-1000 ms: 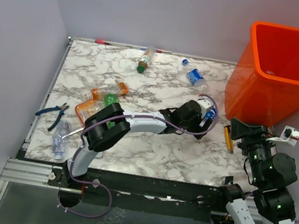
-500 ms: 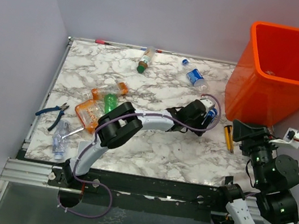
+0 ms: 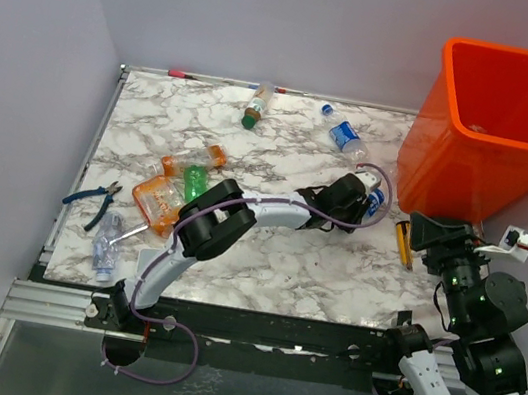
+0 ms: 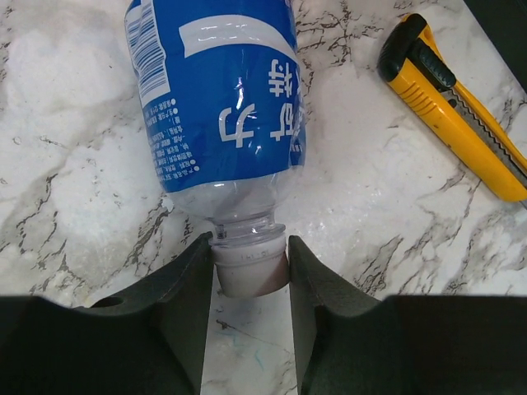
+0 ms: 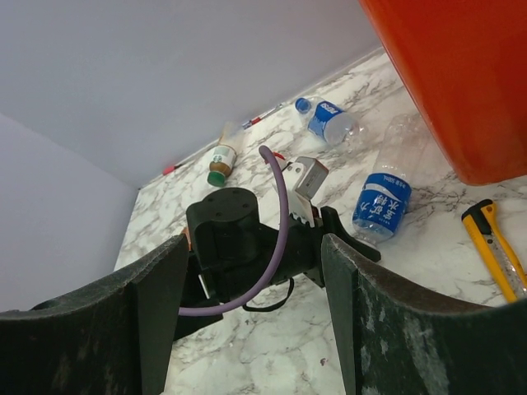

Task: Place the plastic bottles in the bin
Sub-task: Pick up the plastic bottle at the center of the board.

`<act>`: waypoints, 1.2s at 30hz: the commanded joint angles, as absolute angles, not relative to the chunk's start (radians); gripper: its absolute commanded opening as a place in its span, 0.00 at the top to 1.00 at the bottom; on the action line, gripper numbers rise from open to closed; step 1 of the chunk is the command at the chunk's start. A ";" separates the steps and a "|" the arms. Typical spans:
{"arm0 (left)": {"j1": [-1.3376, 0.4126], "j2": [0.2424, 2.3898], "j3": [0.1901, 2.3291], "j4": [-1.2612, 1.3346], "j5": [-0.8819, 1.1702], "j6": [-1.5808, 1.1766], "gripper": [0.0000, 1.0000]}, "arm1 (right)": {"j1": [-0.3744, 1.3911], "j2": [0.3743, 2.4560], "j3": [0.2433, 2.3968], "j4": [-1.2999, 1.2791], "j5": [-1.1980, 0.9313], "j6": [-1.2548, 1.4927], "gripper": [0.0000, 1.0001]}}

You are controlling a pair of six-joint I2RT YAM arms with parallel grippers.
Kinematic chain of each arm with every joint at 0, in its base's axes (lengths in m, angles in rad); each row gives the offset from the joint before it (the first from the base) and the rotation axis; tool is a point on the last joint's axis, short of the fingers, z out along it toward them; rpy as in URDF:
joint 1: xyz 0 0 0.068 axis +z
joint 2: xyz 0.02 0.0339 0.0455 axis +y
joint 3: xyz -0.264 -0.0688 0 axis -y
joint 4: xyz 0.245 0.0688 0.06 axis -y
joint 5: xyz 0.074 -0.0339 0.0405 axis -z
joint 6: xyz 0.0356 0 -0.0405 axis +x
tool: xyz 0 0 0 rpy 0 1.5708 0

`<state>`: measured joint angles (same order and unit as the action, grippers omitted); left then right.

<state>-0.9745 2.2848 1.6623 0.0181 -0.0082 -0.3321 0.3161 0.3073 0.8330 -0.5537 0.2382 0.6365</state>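
Marble table point(image 3: 264, 258), left gripper point(image 4: 249, 253) has pinched blue-labelled bottle point(image 4: 222, 90) by cap, right gripper point(image 5: 254, 243) spread

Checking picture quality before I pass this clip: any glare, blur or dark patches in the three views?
Top external: even light, sharp throughout. Left wrist: crisp, small glints on the blue-labelled bottle, left gripper's fingers near black. Right wrist: right gripper's fingers dark and soft, table beyond sharp.

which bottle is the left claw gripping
The blue-labelled clear bottle lying beside the yellow utility knife: its white cap is pinched in the left claw. The other bottles lie untouched further off.
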 commanded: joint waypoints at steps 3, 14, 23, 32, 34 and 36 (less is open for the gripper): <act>-0.973 2.281 1.657 0.028 -0.001 -0.301 0.97 | 0.321 0.300 0.842 -0.593 0.240 0.642 0.30; -0.973 1.578 1.015 0.148 -0.130 -0.157 1.00 | 0.322 0.414 0.889 -0.519 0.012 0.532 0.23; -0.972 0.953 0.680 0.142 -0.168 0.117 1.00 | 0.321 0.670 0.923 -0.283 -0.351 0.592 0.01; -0.973 0.716 0.543 0.245 -0.259 0.095 1.00 | 0.324 0.758 0.760 0.264 -0.559 0.953 0.00; -0.973 0.738 0.557 0.256 -0.230 0.049 1.00 | 0.338 0.790 0.762 0.316 -0.544 0.969 0.00; -0.973 0.764 0.579 0.256 -0.200 0.008 1.00 | 0.364 0.818 0.786 0.314 -0.514 0.950 0.00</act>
